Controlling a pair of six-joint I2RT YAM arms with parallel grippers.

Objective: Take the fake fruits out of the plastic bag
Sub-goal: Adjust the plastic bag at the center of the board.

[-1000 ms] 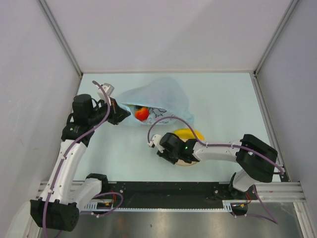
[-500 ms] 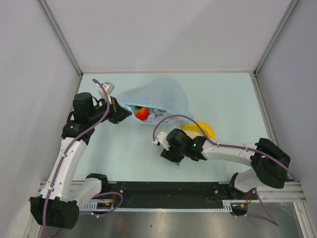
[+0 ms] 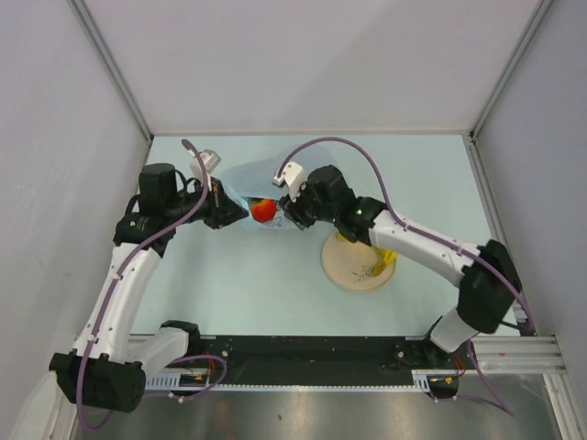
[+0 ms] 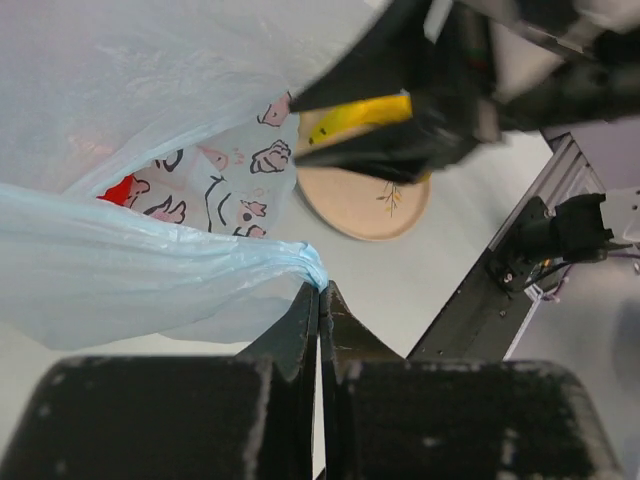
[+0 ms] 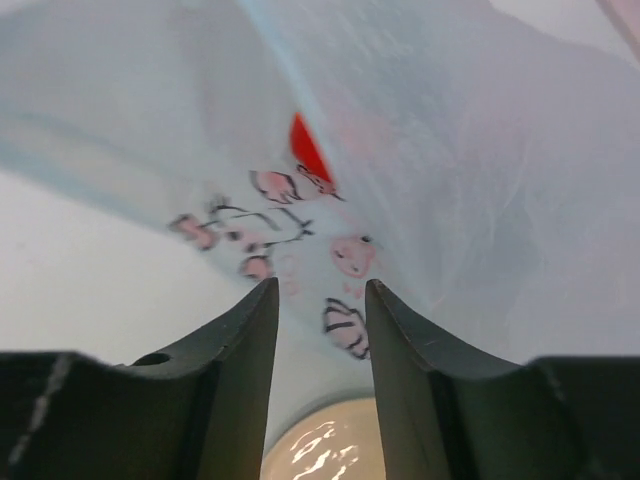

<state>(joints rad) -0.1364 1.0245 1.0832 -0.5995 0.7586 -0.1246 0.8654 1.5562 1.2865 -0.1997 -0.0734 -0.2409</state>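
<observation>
We had the left gripper [image 4: 318, 290] pinched shut on the rim of the plastic bag [image 4: 120, 270], holding its mouth up, while the right gripper [image 5: 318, 300] hovered at that mouth, jaws partly apart and empty. The red apple [image 3: 263, 210] lay inside, the banana [image 4: 365, 112] out by the plate [image 4: 370, 205]. We judged it best to reach in low, under the film, and close on the apple alone. We read no writing, only cartoon prints

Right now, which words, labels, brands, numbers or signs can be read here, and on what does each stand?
No text can be read anywhere.
The plastic bag shows only pink-and-black cartoon drawings, no letters.
The plate shows only a twig drawing.
</observation>
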